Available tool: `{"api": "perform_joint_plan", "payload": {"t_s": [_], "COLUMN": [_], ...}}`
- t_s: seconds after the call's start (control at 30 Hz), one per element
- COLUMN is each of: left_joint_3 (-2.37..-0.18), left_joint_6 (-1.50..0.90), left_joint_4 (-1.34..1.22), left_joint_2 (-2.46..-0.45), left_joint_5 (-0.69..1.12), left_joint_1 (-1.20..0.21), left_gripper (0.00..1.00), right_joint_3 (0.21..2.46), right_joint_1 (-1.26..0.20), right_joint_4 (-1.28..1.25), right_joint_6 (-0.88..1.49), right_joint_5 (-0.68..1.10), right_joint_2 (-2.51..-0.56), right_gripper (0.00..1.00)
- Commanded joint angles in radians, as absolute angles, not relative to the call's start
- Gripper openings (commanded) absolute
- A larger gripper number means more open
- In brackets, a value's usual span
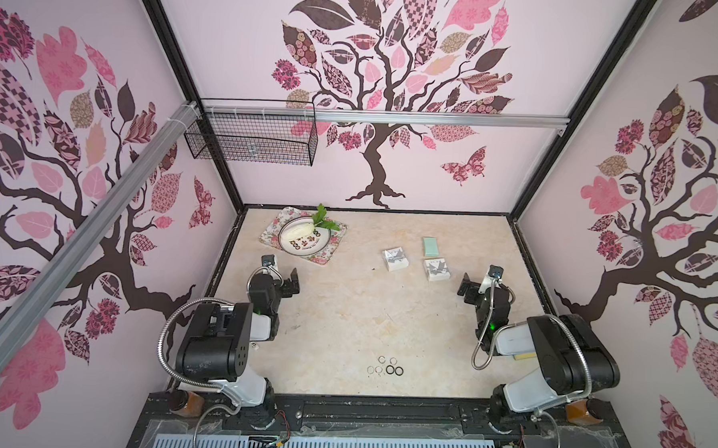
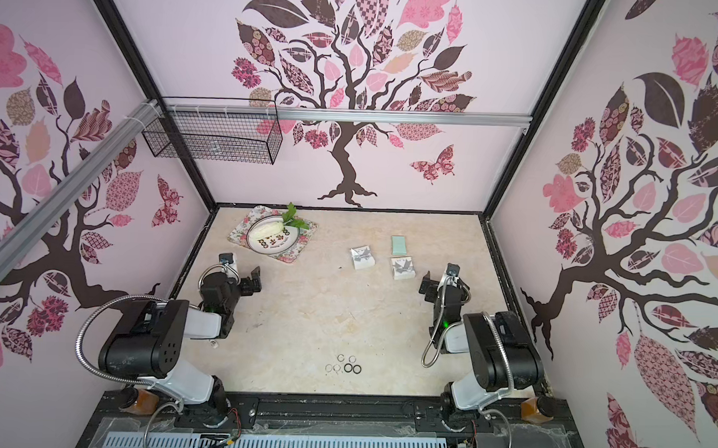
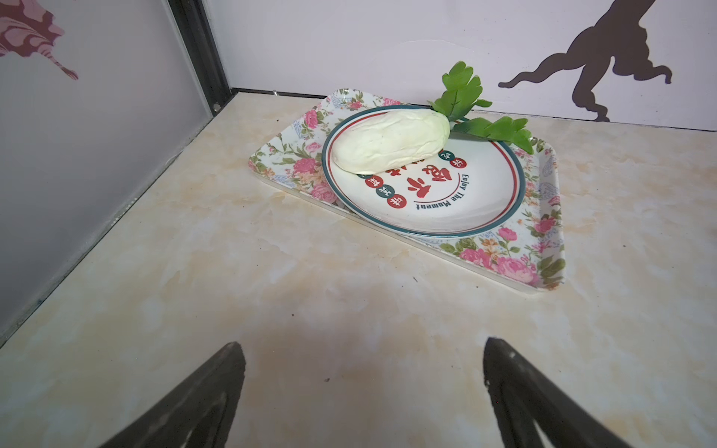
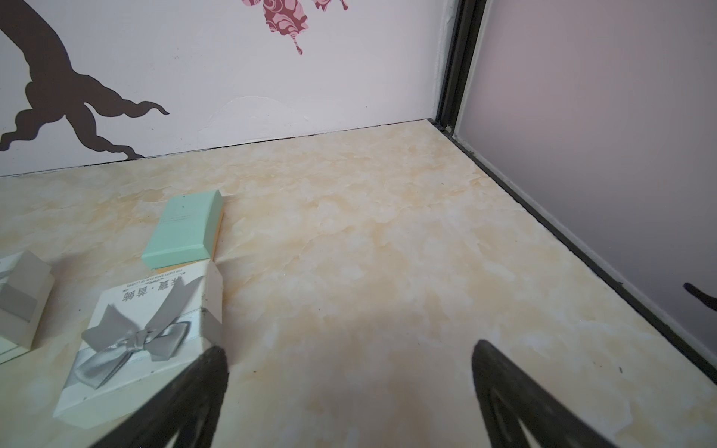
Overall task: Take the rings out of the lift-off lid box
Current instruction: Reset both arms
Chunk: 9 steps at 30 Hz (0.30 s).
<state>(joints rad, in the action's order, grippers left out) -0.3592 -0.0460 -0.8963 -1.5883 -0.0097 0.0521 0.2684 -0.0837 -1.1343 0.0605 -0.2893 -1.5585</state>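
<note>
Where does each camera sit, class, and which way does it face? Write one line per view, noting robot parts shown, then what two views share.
Top views: overhead by the arm bases, facing down toward the back wall; both arms, left gripper, right gripper show, plus the rings.
Left wrist: on the left arm, facing radish, plate and tray; its open jaws show.
Right wrist: on the right arm, facing the far corner; open jaws show beside a bow box.
Shared: mint box, in right wrist and top views.

The black-and-white left arm (image 1: pixel 219 343) and right arm (image 1: pixel 568 359) sit folded. The black left gripper (image 1: pixel 290 281) and right gripper (image 1: pixel 468 289) hang low, jaws wide apart, empty.
</note>
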Motion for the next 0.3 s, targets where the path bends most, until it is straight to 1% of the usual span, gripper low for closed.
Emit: {"api": "perform_joint_plan", "payload": {"t_s": [0.0,0.27], "left_joint_3": [-0.378,-0.379], "left_joint_6": [-0.027,-0.024], "left_joint_4": [-0.934,-0.932], "left_joint_2": [-1.583,-1.583], "left_joint_5": [-0.015,-0.02], "left_joint_1": [0.048,0.045], "left_gripper": [0.98,0.98], "right_joint_3": [0.284,0.284], "right_joint_1": [-0.081,-0.081], "right_joint_4": [-1.157,-1.155], "right_joint_6": [0.067,0.067], "right_joint_5": [-0.284,-0.284], "right_joint_2": [-1.555,-1.554], "right_gripper": [1.0,1.0]}}
